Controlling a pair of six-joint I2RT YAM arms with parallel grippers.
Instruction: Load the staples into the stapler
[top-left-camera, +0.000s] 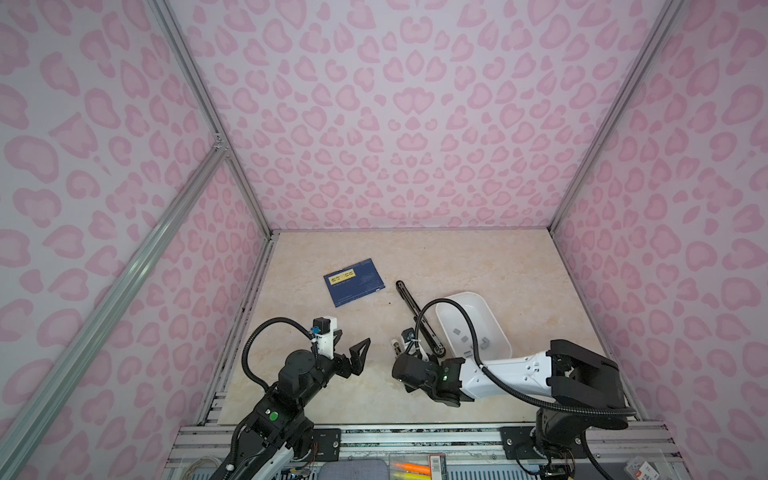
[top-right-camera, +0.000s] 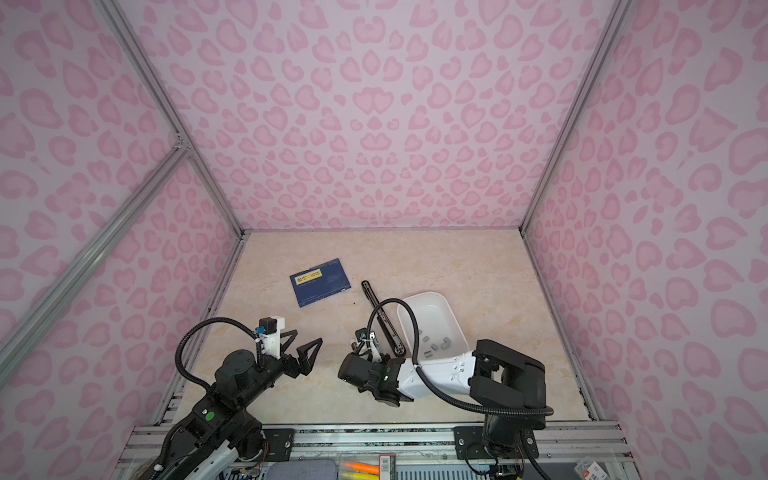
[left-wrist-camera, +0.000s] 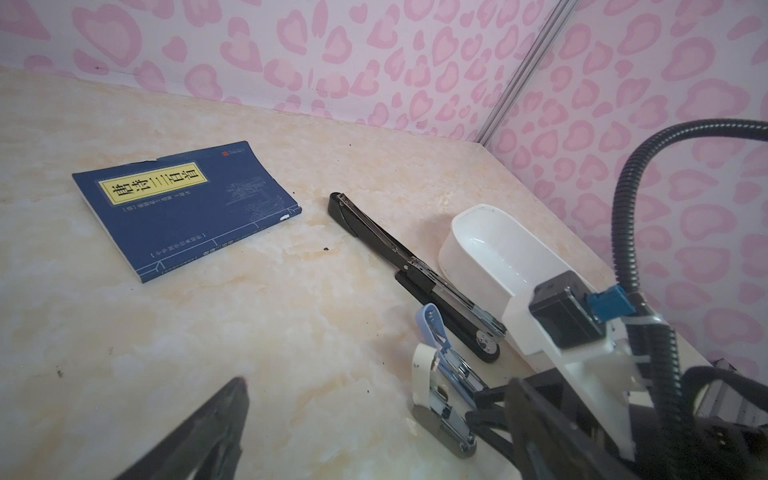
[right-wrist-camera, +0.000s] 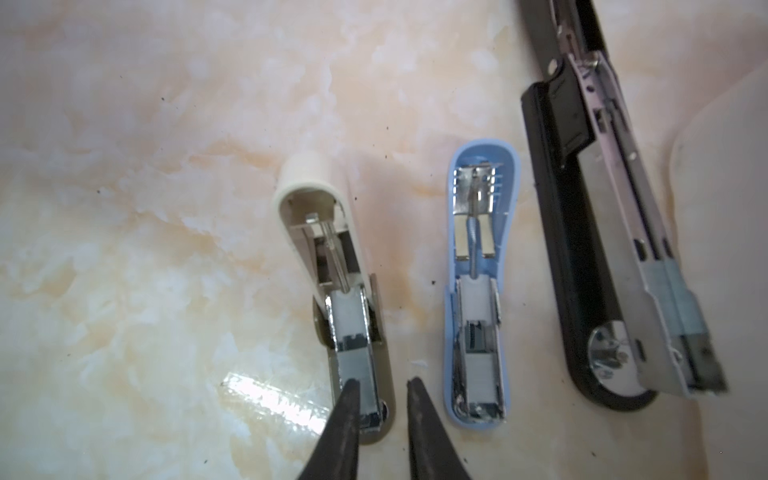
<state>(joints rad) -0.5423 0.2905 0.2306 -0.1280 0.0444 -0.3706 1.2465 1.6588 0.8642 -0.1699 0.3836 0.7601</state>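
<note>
Left claw (top-left-camera: 353, 336) spread wide, well left of white tray (top-left-camera: 461, 307). Right claw (right-wrist-camera: 383, 382) narrowly parted (nothing seen between tips) over open cream stapler (right-wrist-camera: 320, 232), left of tray. Black stapler (top-left-camera: 409, 299) just beside tray. Staples (top-left-camera: 484, 343) lying inside tray.

small grey staples (top-left-camera: 483, 344) loose in white tray (top-left-camera: 494, 322), cream stapler (right-wrist-camera: 332, 299) lying open

Beyond the right gripper (right-wrist-camera: 383, 380): one small cream plastic stapler (right-wrist-camera: 332, 299), one small blue plastic stapler (right-wrist-camera: 478, 291), one long black metal stapler (right-wrist-camera: 602, 249). One white oval plastic tray (top-left-camera: 490, 307) holds at least five grey metal staple strips (top-right-camera: 445, 342). One blue paperback book (top-left-camera: 354, 282).
</note>
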